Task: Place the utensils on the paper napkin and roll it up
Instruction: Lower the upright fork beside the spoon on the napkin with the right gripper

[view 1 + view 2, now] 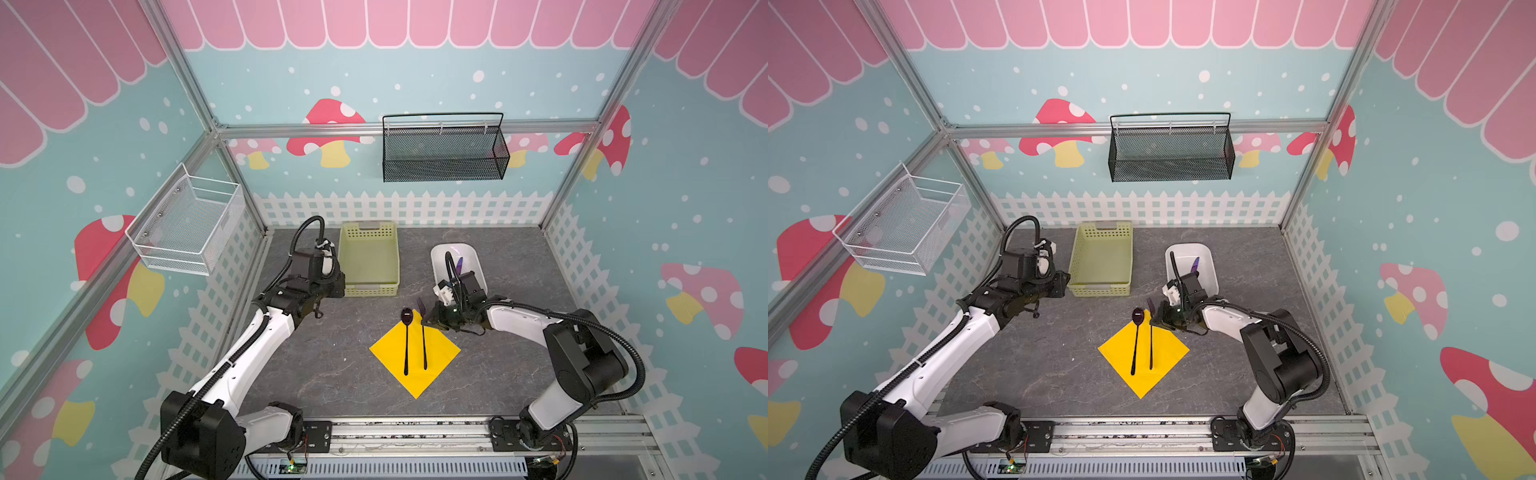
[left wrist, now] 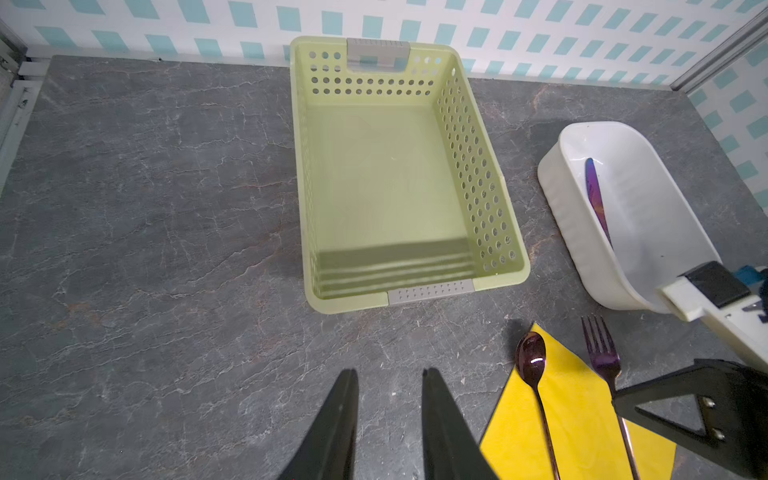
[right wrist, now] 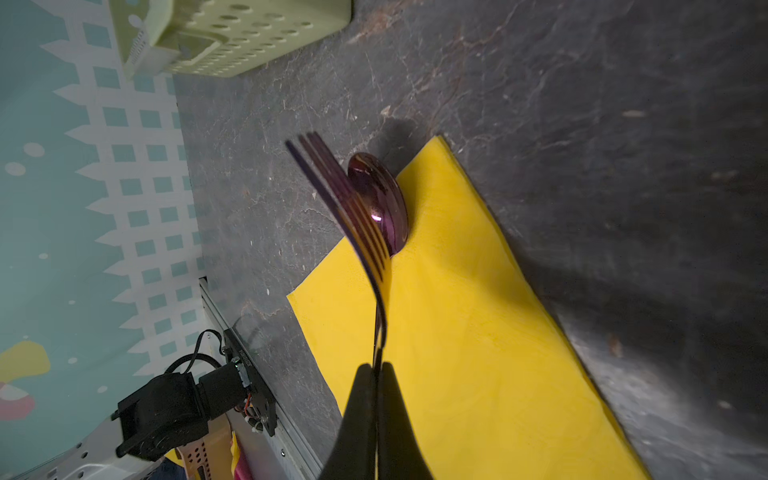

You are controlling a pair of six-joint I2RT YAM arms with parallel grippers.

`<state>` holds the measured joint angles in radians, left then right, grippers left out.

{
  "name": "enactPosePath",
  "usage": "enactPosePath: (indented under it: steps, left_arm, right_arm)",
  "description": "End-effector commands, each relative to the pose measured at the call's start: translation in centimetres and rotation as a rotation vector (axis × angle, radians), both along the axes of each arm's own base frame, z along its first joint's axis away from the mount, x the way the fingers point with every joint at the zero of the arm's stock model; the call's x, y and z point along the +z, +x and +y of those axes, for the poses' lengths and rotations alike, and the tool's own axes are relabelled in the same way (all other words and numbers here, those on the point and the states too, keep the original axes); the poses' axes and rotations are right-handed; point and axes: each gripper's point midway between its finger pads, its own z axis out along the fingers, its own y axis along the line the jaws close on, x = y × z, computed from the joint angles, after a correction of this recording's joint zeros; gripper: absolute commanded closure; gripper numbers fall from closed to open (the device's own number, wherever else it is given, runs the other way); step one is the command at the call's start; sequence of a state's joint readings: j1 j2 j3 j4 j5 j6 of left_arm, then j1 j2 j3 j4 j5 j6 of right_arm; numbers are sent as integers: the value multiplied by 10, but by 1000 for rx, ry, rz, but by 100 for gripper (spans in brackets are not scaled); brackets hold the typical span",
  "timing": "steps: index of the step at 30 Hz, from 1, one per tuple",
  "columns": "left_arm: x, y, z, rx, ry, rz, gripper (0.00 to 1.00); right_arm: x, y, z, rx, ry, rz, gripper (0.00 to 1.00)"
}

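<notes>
While the right pincer (image 3: 376, 368) pinches the fork (image 3: 353, 216) by its neck over the paper napkin (image 3: 478, 332), 1 spoon (image 3: 384, 195) lies beside it on the sheet; risk: release may knock the spoon or drag the paper; left pincer (image 2: 390, 372) slightly spread, empty; knife (image 2: 594, 191) in white tub (image 2: 648, 249).
</notes>
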<state>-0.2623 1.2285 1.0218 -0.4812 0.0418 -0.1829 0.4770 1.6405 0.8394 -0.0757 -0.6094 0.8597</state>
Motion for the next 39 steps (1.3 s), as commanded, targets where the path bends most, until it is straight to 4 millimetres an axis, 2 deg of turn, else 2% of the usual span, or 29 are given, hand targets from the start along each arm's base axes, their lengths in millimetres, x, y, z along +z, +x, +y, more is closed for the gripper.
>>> enactPosePath:
  steps: [1,24,35,39]
  left_arm:
    - [8,4,0,-1,-10,-17,71]
    - [6,5,0,1,-6,-12,71]
    - [6,5,1,2,-2,-13,71]
    - [6,5,1,4,-1,-12,71]
  right_arm:
    - [-1,3,13,-23,73,4,100]
    - [-35,-5,16,-58,82,109,100]
    - [-42,-6,16,-64,78,125,100]
    - [-37,-5,15,-73,75,114,100]
